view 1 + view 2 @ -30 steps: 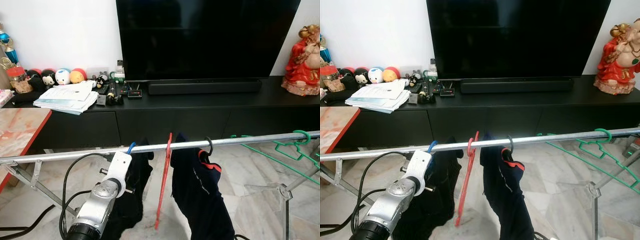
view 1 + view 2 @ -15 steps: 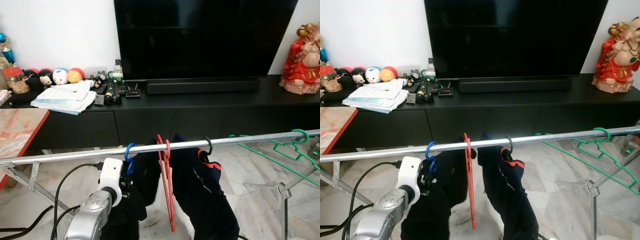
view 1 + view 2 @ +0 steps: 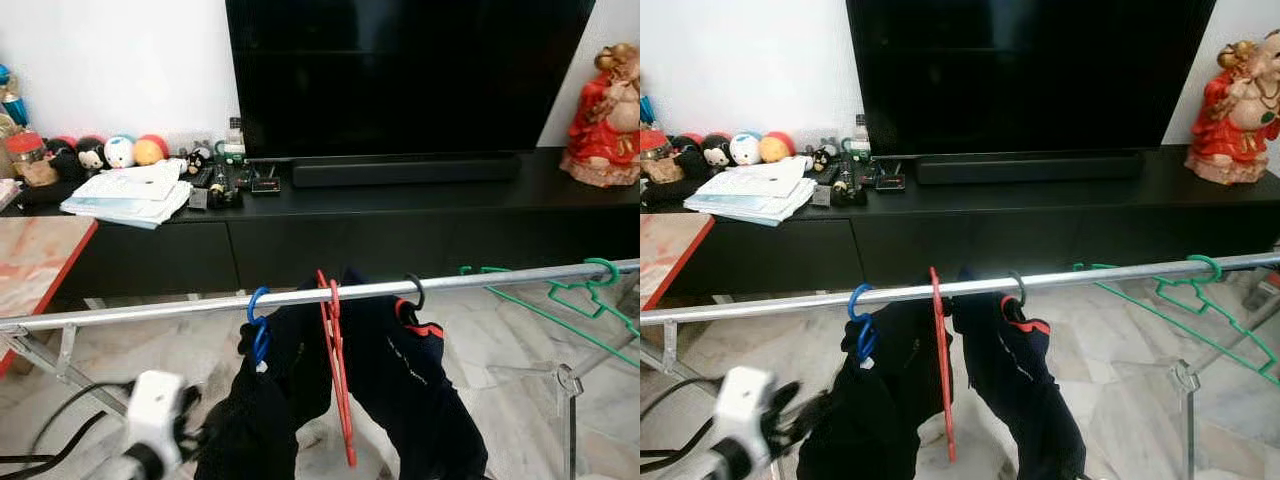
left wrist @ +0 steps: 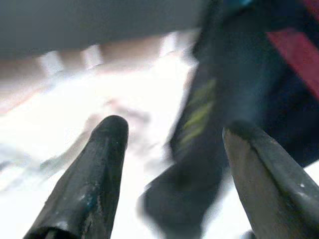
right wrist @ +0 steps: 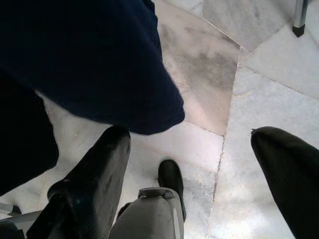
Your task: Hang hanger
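Left eye view, rail: one silver drying rail [image 3: 200,305] runs across the scene in front of a black TV cabinet [image 3: 400,215].
Hangers on rail: four counted. One blue hanger [image 3: 258,318] at the left, one red hanger [image 3: 336,370] just beside it, one black hook [image 3: 416,291] on a third hanger, and one green hanger [image 3: 585,290] well apart at the right end.
Task's thing: blue hanger, hooked over the rail and carrying a black garment [image 3: 262,420].
Garments: two. The black one under the blue hook, and a navy garment [image 3: 410,385] with a red collar edge under the black hook; the bare red hanger hangs between them.
Writing: a thin line of white lettering runs down the navy garment, too small to read. Yellow marks show on dark cloth in the left wrist view, blurred.
Left gripper [image 4: 172,169]: low at the rail's left side, below the rail and beside the black garment, blurred in the head views; its two black fingers [image 4: 94,179] are spread apart with nothing between them.
Right gripper [image 5: 199,184]: pointing down at the marble floor [image 5: 209,84] beside dark cloth, fingers wide apart and empty.
Cabinet top: one television [image 3: 400,75], one soundbar [image 3: 405,172], one red figurine [image 3: 605,100], one stack of papers [image 3: 125,195], and a row of round plush toys [image 3: 120,152] too crowded to count exactly.
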Controlling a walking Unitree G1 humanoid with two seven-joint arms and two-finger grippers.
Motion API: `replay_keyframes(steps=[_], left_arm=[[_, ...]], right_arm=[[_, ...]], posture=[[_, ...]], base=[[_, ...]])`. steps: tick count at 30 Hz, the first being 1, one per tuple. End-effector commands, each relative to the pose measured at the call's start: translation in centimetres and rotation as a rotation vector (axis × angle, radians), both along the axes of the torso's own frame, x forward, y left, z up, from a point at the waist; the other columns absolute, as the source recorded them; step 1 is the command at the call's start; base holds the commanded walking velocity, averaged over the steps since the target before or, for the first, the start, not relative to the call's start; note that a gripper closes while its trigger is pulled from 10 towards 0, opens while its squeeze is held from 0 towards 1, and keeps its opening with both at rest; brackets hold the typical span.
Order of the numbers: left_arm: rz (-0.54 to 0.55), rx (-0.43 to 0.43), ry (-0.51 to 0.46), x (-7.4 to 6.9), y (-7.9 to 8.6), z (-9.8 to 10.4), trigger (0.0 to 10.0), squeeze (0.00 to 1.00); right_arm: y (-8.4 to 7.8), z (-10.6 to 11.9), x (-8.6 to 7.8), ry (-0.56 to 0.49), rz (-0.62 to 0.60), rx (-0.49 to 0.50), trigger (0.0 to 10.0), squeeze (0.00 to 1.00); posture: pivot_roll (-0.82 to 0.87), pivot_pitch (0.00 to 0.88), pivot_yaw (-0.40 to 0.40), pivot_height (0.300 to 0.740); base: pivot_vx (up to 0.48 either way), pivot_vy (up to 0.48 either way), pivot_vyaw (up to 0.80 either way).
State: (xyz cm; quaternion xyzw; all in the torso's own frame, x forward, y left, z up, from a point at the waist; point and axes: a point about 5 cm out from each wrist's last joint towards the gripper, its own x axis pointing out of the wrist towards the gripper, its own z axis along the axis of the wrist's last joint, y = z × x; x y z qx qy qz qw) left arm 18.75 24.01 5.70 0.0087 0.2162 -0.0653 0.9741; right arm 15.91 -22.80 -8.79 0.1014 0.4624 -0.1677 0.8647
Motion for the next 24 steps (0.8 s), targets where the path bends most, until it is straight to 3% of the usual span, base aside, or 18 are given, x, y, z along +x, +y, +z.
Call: replay_keyframes(steps=[1,2,3,6,8,12,15,18,24], left_arm=[[0.157,0.121,0.1,-1.0,3.0,-2.3,10.0,0.0],[0.18,0.152,0.142,-1.3,3.6,-3.5,10.0,0.0],[0.202,0.205,0.244,-1.9,4.3,-5.8,10.0,0.0],[0.204,0.229,0.297,-2.3,4.4,-7.0,10.0,0.0],[0.205,0.237,0.411,-3.0,3.7,-10.1,10.0,0.0],[0.21,0.215,0.493,-3.8,2.7,-11.9,10.0,0.0],[0.187,0.202,0.595,-4.6,0.7,-14.0,10.0,0.0],[0.179,0.193,0.641,-4.5,-0.6,-14.7,10.0,0.0],[0.148,0.155,0.609,-3.3,-1.6,-14.5,10.0,0.0]], right_arm=[[0.1,0.0,0.1,0.003,0.004,0.005,10.0,0.0],[0.1,0.0,0.1,0.005,0.008,0.005,10.0,0.0],[0.2,0.0,0.1,0.006,0.013,0.006,10.0,0.0],[0.2,0.0,0.2,0.007,0.014,0.006,10.0,0.0],[0.2,0.0,0.2,0.006,0.008,0.004,10.0,0.0],[0.1,0.0,0.2,0.005,0.002,0.004,10.0,0.0],[0.2,0.0,0.2,0.006,0.026,0.02,10.0,0.0],[0.3,0.0,0.2,0.004,0.042,0.036,10.0,0.0],[0.3,0.1,0.4,0.038,0.197,-0.022,10.0,0.0]], posture=[[0.15,0.0,0.01,0.74],[0.15,0.0,0.01,0.74],[0.15,0.0,0.005,0.74],[0.13,0.0,0.0,0.74],[0.11,0.0,-0.003,0.74],[0.09,0.0,0.0,0.74],[0.08,0.0,-0.005,0.74],[0.06,0.0,0.006,0.74],[0.05,0.0,0.015,0.74]], base=[[0.0,0.0,0.0],[0.0,0.0,0.0],[0.0,0.0,0.0],[0.0,0.0,0.0],[0.0,0.0,0.0],[0.0,0.0,0.0],[0.0,0.0,0.0],[0.0,0.0,0.0],[0.0,0.0,0.0]])
